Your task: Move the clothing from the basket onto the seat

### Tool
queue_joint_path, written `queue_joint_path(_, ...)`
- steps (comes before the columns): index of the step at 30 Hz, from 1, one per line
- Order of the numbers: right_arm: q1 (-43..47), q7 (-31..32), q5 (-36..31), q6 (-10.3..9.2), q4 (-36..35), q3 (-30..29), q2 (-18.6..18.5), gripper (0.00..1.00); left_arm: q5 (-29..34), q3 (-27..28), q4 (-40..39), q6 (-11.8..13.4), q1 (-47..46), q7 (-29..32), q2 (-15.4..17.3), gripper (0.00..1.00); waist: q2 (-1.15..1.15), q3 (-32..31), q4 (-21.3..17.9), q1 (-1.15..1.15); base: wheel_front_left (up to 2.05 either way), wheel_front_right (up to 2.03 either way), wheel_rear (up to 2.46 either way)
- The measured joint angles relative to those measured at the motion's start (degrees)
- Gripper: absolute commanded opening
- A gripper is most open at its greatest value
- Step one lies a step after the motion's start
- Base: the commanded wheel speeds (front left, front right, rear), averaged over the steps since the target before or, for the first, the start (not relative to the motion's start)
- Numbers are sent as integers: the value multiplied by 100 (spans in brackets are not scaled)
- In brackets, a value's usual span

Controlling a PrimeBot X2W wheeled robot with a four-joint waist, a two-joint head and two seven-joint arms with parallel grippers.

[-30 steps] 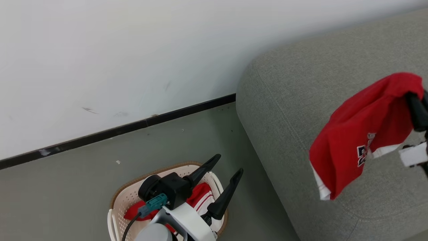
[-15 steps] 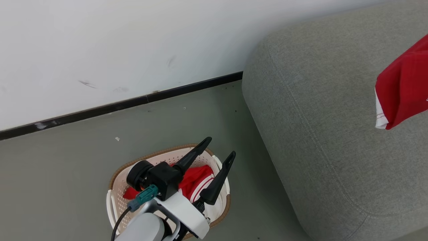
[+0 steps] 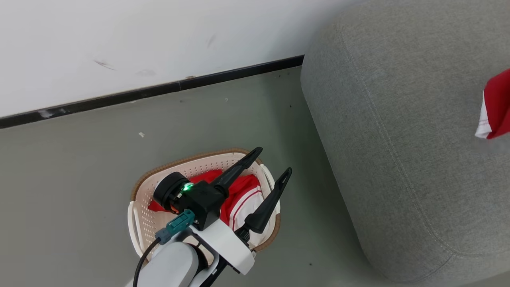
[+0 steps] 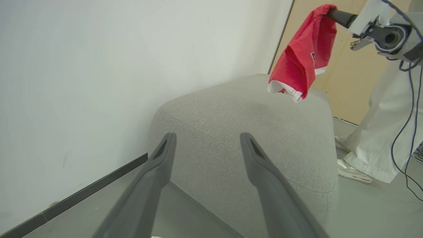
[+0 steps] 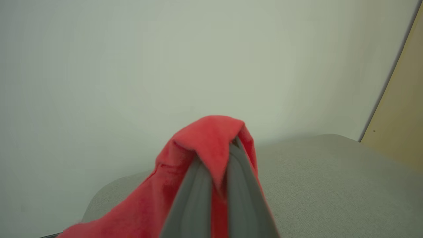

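The cream basket (image 3: pixel 140 223) stands on the floor with red-and-white clothing (image 3: pixel 244 196) inside. My left gripper (image 3: pixel 273 161) hangs open just above it, nothing between its fingers; in the left wrist view the left gripper (image 4: pixel 207 136) points toward the grey-green seat (image 4: pixel 238 115). My right gripper (image 5: pixel 218 155) is shut on a red garment (image 5: pixel 201 138). That garment (image 4: pixel 302 59) dangles in the air above the seat (image 3: pixel 398 139), clear of the cushion. A red-and-white corner of the garment (image 3: pixel 494 107) shows at the head view's right edge.
A white wall with a black skirting board (image 3: pixel 159 89) runs behind the basket and the seat. A person in white trousers (image 4: pixel 376 132) and a pale shoe (image 4: pixel 352 170) stands beyond the seat, by a wooden panel (image 4: pixel 350 82). Cables (image 4: pixel 413 99) hang there.
The head camera has shifted. Relative to the seat, the held red garment has travelled right, leaving just a corner in the head view. My left gripper stays open over the basket.
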Motion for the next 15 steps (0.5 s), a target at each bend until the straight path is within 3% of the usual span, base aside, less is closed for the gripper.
queue_joint_path(5,-109,-1,-44,0,281,-27,149,0,41,-20,-113,0,-126,89,31,100,0,201,55,0,0,0,0)
queue_joint_path(15,157,-1,2,0,771,5,845,0,171,-91,-265,-1,-340,167,13,100,0,546,144,0,0,0,0)
